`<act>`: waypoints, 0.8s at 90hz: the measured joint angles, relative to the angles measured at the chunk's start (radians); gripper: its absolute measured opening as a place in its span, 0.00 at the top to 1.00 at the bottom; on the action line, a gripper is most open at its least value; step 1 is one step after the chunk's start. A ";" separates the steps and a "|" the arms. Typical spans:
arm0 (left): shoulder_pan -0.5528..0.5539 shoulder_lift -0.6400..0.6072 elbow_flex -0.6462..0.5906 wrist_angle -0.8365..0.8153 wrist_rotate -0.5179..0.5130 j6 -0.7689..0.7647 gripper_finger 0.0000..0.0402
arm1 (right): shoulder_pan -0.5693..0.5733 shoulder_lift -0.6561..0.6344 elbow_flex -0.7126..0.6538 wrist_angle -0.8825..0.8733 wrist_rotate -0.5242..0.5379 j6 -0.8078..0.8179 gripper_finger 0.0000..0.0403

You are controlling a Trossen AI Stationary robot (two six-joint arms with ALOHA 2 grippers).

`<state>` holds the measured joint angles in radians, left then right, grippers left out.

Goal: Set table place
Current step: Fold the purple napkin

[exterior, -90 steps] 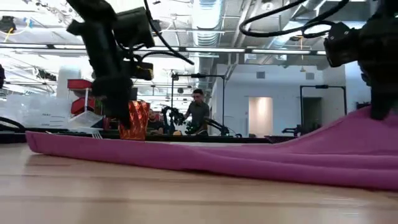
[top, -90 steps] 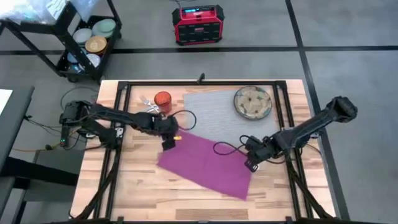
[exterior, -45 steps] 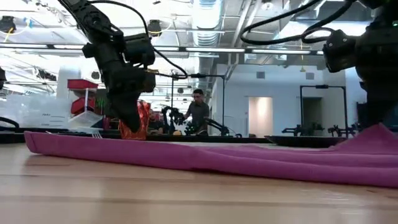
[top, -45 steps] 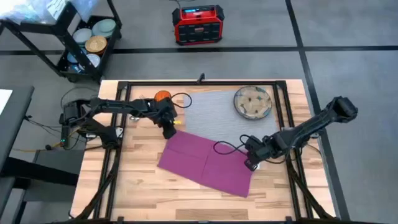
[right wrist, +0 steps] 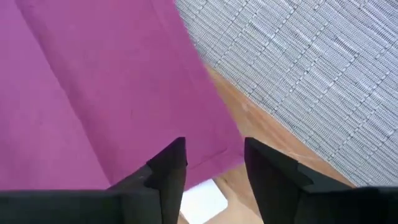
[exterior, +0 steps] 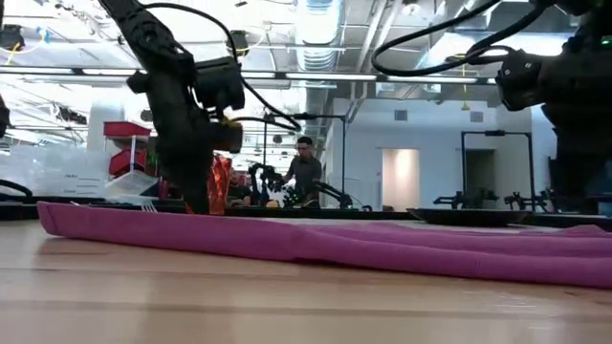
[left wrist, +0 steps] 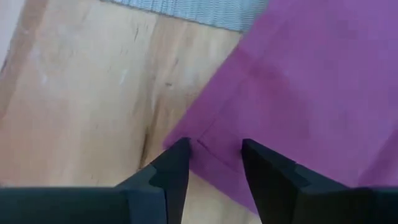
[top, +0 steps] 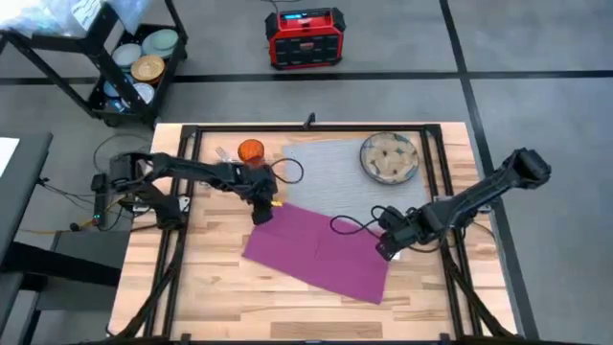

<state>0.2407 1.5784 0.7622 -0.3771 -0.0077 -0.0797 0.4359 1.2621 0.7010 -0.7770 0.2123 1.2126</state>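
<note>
Napkin (top: pixel 321 251) lies flat mid-desk (top: pixel 215 287), far edge overlapping the mat (top: pixel 335 168). Left hand (top: pixel 261 213) spread over the napkin's 10 o'clock corner, right hand (top: pixel 386 247) spread over its 3 o'clock corner. Plate (top: pixel 389 157) sits on the mat's 2 o'clock corner, cup (top: pixel 250 151) just off its 10 o'clock corner; the desk's 6 o'clock strip is bare wood.

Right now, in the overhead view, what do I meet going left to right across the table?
Orange cup → left pincer at the napkin's corner → magenta napkin → right pincer at its other end; the plate sits farther back.
</note>
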 joint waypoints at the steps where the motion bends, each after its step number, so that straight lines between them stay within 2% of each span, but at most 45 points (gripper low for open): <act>1: -0.003 0.003 0.001 0.003 -0.011 -0.002 0.68 | 0.000 0.000 0.000 0.000 0.000 0.000 0.65; 9: -0.023 0.010 0.007 0.014 -0.058 -0.019 0.74 | 0.006 0.000 0.000 0.003 0.000 0.003 0.66; 18: -0.036 0.004 0.021 0.000 -0.071 -0.028 0.91 | 0.014 0.000 0.000 0.000 -0.001 0.003 0.67; 23: -0.039 -0.010 0.031 -0.015 -0.071 -0.046 0.97 | 0.021 0.000 0.000 -0.001 -0.001 0.010 0.68; 55: -0.095 -0.160 0.108 -0.089 -0.092 -0.115 1.00 | 0.095 0.000 0.000 -0.001 -0.005 0.071 0.68; 72: -0.147 -0.207 0.115 -0.128 -0.092 -0.161 1.00 | 0.100 0.000 -0.014 0.011 -0.005 0.073 0.65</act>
<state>0.0935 1.3710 0.8776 -0.5053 -0.0997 -0.2408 0.5362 1.2621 0.6874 -0.7658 0.2076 1.2861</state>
